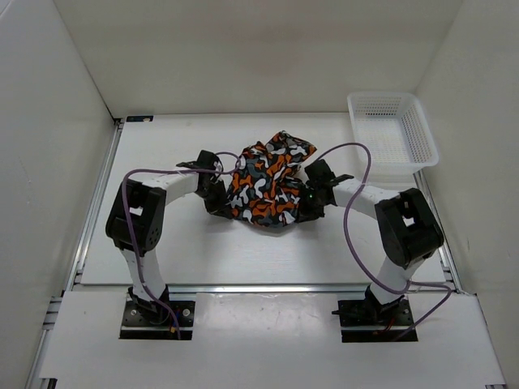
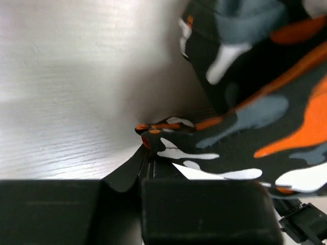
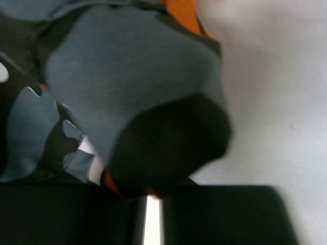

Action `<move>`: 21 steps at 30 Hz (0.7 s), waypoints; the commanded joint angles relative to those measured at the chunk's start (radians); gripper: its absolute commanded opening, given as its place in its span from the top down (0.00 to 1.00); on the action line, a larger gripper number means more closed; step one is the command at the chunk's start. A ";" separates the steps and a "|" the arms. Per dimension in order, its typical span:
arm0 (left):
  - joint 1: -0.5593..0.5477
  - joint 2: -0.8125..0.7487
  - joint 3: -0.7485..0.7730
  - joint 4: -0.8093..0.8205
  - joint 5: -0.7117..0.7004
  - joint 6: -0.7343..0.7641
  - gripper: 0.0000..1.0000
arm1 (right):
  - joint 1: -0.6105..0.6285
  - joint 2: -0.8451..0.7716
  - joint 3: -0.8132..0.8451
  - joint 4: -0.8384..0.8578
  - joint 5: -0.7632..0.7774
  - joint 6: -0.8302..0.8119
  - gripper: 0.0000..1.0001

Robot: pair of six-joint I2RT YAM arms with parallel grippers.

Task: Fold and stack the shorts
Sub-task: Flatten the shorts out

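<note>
The shorts [image 1: 268,180], printed in orange, white, black and grey blotches, sit bunched in a raised heap at the middle of the table. My left gripper [image 1: 217,193] is at their left edge and my right gripper [image 1: 312,198] at their right edge. In the left wrist view the shorts [image 2: 255,102] hang across the right side, and my left gripper [image 2: 145,153] is shut on a folded hem. In the right wrist view the shorts [image 3: 133,87] bulge over my right gripper [image 3: 148,196], which is shut on the cloth's lower edge.
A white plastic mesh basket [image 1: 422,121] stands at the back right corner of the table. White walls enclose the table on the left, back and right. Purple cables loop from both arms.
</note>
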 commanded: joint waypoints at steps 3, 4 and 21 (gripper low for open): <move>0.052 -0.114 0.136 -0.065 0.027 0.041 0.90 | -0.034 0.035 0.187 0.016 0.003 -0.030 1.00; 0.066 -0.127 0.185 -0.113 0.013 0.052 0.90 | -0.063 0.025 0.289 -0.056 0.035 -0.065 1.00; 0.309 -0.439 0.742 -0.423 0.021 0.115 0.90 | -0.144 -0.267 0.922 -0.479 0.246 -0.296 1.00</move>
